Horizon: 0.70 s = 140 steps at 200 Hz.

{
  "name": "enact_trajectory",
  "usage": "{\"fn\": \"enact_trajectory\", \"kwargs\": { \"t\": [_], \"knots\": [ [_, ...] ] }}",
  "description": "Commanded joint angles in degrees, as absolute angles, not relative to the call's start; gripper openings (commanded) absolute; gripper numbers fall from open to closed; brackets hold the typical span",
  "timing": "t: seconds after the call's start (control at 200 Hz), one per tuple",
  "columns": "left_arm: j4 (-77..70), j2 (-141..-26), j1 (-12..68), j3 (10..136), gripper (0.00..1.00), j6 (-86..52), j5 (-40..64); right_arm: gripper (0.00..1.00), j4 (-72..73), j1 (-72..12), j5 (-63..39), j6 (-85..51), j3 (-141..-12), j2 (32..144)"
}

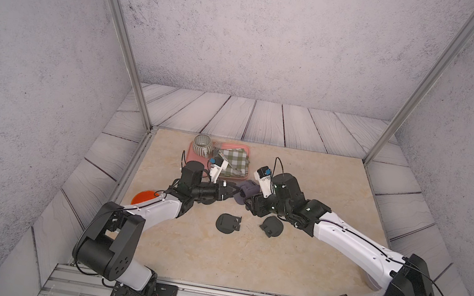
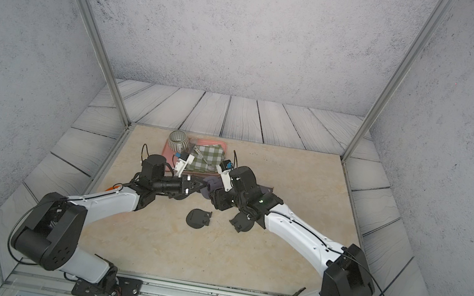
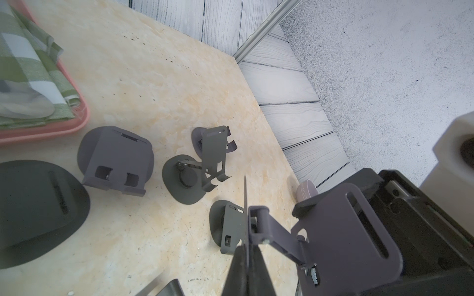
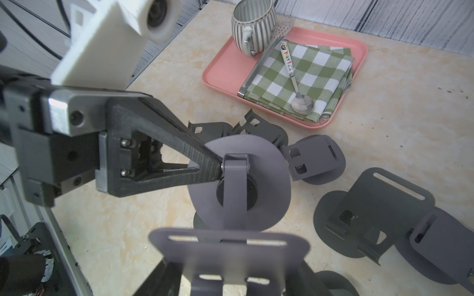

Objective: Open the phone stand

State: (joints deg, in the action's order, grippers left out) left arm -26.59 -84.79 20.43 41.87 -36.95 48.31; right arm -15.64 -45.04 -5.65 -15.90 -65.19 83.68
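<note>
hanging between two grippers over a beige marble-look tabletop [image 1: 211, 255], the lilac-grey phone stand [image 1: 246, 189] is seen at the centre, boxed in by speckled grey walls [image 1: 249, 27], plank-print panels [image 1: 266, 121] and aluminium posts [image 1: 123, 38]. its round base plate is pinched by the almost closed left gripper [image 4: 219, 166]. its slotted plate is flanked by the fingers of the right gripper [image 1: 249, 203], but whether it is gripped cannot be told. a pink tray [image 4: 220, 74] with striped mug [image 4: 252, 24], checked cloth [image 4: 307, 77] and spoon [image 4: 302, 103] is set at 12 o'clock. a folded dark stand [image 1: 228, 223] is laid at 6 o'clock, a second dark stand [image 1: 272, 226] at 5 o'clock. an orange disc [image 1: 144, 197] at 8 o'clock is shown in a top view only. a lilac tin [image 3: 306, 191], lettered what looks like "luck", is caught only by the left wrist view. coloured letters on the spoon handle, not surely readable, are caught only by the right wrist view.
</note>
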Motion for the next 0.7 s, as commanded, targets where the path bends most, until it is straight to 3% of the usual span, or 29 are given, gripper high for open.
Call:
{"fn": "enact_trajectory", "kwargs": {
  "t": [0.0, 0.075, 0.14, 0.205, 0.28, 0.395, 0.53, 0.696],
  "knots": [
    [-29.1, -85.4, 20.7, 41.5, 0.00, -36.9, 49.7, 0.53, -15.6, -44.9, -4.8, -16.1, -67.0, 83.8],
    [-29.0, -85.4, 20.7, 41.5, 0.00, -36.8, 49.5, 0.53, -16.0, -44.9, -4.3, -16.2, -67.4, 83.8],
    [-28.0, -85.0, 20.7, 41.6, 0.09, -36.3, 48.8, 0.53, -16.6, -44.9, -4.0, -16.3, -67.7, 83.8],
    [-26.2, -84.4, 20.6, 41.7, 0.27, -35.2, 47.8, 0.53, -17.6, -44.9, -3.4, -16.6, -68.5, 83.9],
    [-24.2, -83.6, 20.6, 41.7, 0.58, -34.2, 46.3, 0.53, -18.9, -44.9, -2.3, -17.2, -69.3, 84.0],
    [-19.4, -81.9, 20.6, 41.8, 0.81, -32.1, 42.0, 0.55, -21.2, -44.9, -0.1, -18.3, -70.8, 84.6],
    [-11.8, -78.6, 20.6, 41.6, 0.91, -29.2, 33.7, 0.56, -23.9, -44.9, 1.3, -19.5, -72.9, 86.4],
    [-4.2, -73.9, 20.6, 40.9, 0.98, -27.0, 22.7, 0.56, -26.5, -44.9, 2.7, -21.3, -75.4, 89.4]
  ]
}}
